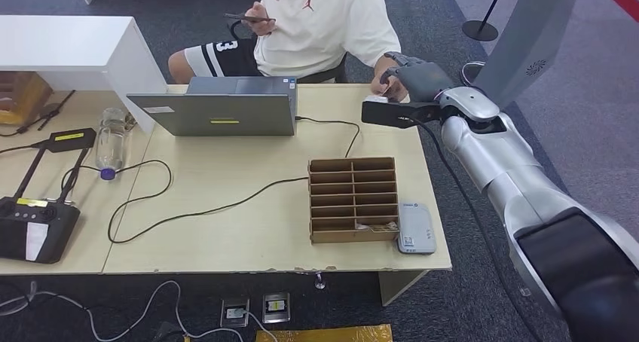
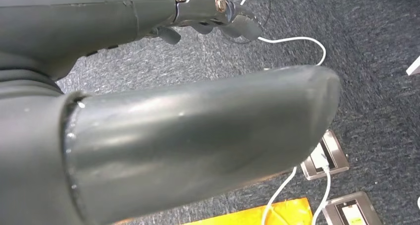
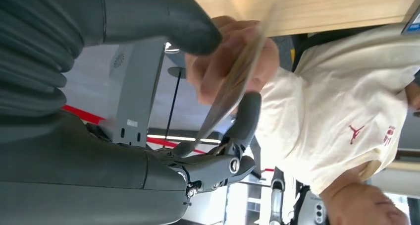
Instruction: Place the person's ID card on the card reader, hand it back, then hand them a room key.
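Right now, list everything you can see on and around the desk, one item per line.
ID card: one, pale, at the desk's far right corner, between the person's hand and the robot's right hand
Card reader: one, light grey, right of the organiser
Slotted organiser: one, brown cardboard, front right of desk
Laptop: one, grey, far middle
Water bottle: one, clear, left of laptop
Controller: one, black, front left
Cables: black, across the desk
Floor sockets: two, metal, below the desk
Person: one, cream shirt, seated opposite
Right hand: grey, touching the card
Left hand: grey, hanging over the carpet
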